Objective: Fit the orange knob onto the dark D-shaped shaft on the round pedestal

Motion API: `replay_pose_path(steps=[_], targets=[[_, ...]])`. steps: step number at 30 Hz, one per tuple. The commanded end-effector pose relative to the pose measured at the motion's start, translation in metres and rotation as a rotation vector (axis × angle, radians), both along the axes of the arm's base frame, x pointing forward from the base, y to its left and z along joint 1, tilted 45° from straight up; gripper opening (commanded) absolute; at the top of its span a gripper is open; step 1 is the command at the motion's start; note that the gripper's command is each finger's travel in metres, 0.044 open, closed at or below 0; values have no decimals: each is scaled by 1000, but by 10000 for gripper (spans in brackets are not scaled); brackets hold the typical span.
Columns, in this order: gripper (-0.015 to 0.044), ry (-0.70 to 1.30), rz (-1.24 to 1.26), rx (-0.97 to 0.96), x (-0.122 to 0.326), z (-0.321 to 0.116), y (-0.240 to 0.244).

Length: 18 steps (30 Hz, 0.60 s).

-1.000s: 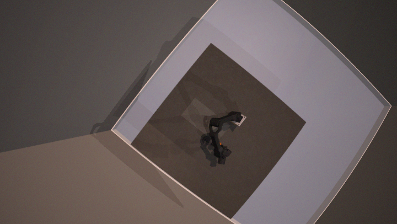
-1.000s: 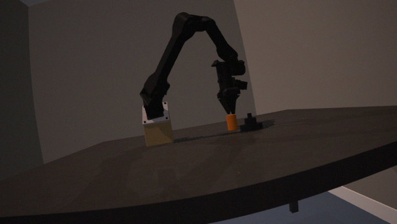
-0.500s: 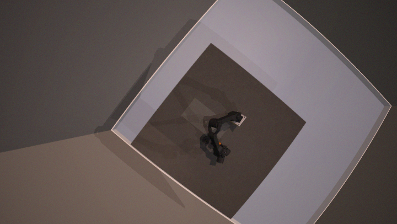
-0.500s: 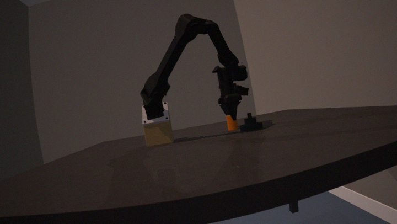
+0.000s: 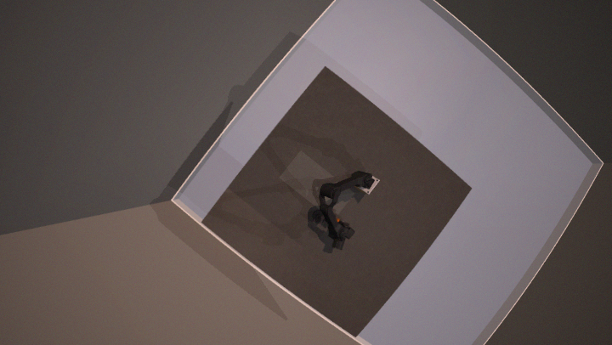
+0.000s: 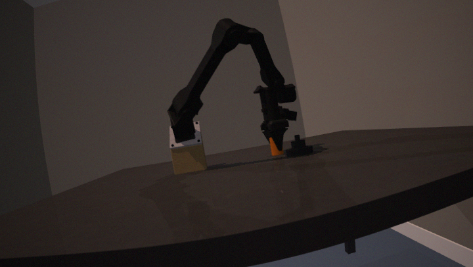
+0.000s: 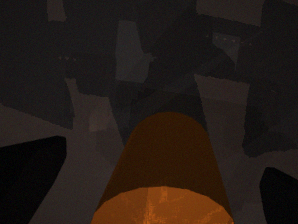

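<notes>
The orange knob (image 5: 337, 220) (image 6: 274, 149) (image 7: 162, 206) stands upright on the table. My gripper (image 6: 277, 145) (image 7: 165, 164) is open and lowered around it, one finger on each side, with gaps between knob and fingers in the wrist view. The near finger partly covers the knob in the exterior view. The knob's hole is out of view in the wrist view. The dark round pedestal (image 5: 314, 216) (image 6: 299, 150) stands close beside the knob, with its shaft (image 6: 297, 137) upright and bare. The shaft's flat side cannot be made out.
The arm's white base plate (image 5: 374, 186) (image 6: 175, 144) sits on a yellowish block (image 6: 188, 160) to the left in the exterior view. The arm arches over the brown table (image 5: 398, 214) (image 6: 231, 198). Dark shadows lie around the knob and pedestal.
</notes>
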<state>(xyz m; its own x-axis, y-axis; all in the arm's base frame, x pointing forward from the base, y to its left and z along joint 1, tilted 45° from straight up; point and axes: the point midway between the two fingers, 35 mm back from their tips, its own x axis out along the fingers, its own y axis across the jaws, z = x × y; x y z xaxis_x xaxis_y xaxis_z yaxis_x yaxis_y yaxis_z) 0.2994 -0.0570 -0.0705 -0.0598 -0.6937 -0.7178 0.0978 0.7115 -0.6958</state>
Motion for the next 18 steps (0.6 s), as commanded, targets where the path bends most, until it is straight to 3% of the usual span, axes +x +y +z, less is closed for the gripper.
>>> replay_pose_path(steps=[1,3,13,18], targets=[[440,4,5,-5,-1,-4,-4],[440,4,5,-6,-1,-4,-5],[177,4,5,-6,-1,-4,-5],[144,4,5,-6,-1,-4,-5]])
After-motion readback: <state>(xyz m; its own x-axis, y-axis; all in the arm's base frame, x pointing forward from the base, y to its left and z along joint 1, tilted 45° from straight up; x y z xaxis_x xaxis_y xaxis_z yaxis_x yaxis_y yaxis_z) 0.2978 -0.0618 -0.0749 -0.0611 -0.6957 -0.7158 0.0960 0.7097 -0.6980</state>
